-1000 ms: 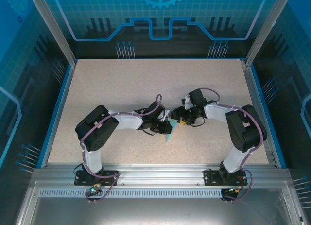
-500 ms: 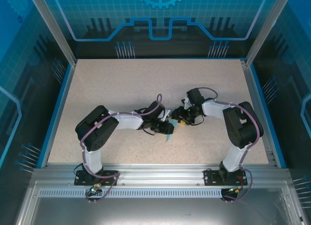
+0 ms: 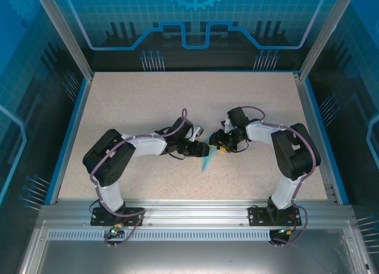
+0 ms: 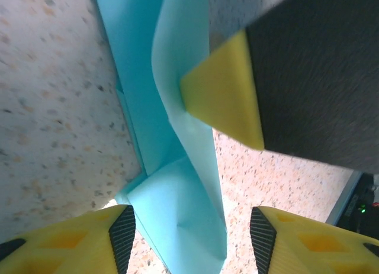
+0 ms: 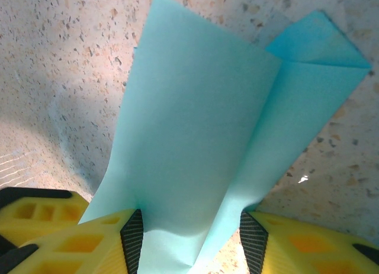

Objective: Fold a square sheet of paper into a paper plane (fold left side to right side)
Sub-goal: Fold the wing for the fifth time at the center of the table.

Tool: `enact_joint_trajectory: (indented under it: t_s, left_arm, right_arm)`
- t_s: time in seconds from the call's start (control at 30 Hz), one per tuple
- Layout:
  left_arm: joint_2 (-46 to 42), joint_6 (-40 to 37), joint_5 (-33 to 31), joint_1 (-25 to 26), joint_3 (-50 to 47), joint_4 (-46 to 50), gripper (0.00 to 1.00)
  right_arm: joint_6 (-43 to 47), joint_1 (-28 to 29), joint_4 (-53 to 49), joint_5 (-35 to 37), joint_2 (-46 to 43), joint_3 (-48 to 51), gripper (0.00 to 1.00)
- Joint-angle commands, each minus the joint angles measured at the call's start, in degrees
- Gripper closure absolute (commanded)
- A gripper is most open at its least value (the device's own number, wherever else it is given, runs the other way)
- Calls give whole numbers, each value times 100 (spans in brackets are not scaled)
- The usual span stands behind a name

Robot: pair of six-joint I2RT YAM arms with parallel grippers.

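Paper [image 3: 206, 161]: a long blue folded strip on the table [image 3: 148, 102], in the middle, where the two grippers meet.
Left gripper [image 4: 188, 241]: loose, fingers [image 4: 121, 235] apart on each side of the paper, not pinching.
Right gripper [image 5: 192, 241]: paper fills its gap. I cannot tell if it squeezes. It likely steadies the raised side.
Arms: both bent low, reaching in to the middle.

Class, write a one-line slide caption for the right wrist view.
Creased light-blue paper sheet on speckled tabletop, its near end between the yellow fingers of the right gripper.
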State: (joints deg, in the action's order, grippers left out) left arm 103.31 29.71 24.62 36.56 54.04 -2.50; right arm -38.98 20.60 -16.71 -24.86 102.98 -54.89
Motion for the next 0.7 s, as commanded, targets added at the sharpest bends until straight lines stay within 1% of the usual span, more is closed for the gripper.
enact_joint_trajectory:
  t_s: [0.0, 0.13, 0.23, 0.43, 0.57, 0.67]
  left_arm:
    - [-201, 176, 304, -207, -48, -202, 42]
    - [-20, 276, 444, -355, 159, -207, 44]
    - [204, 314, 503, -363, 370, -184, 47]
    - [604, 438, 621, -372, 669, -295, 56]
    - [773, 413, 570, -385, 848, -178, 65]
    - [880, 387, 500, -397, 945, -78, 70]
  right_arm:
    - [66, 52, -183, 176, 314, 72, 49]
    - [66, 47, -173, 171, 294, 75, 49]
    - [75, 40, -174, 166, 297, 80, 49]
    - [84, 31, -174, 144, 295, 93, 49]
    - [93, 24, -175, 146, 296, 93, 49]
    - [97, 27, -175, 140, 297, 95, 49]
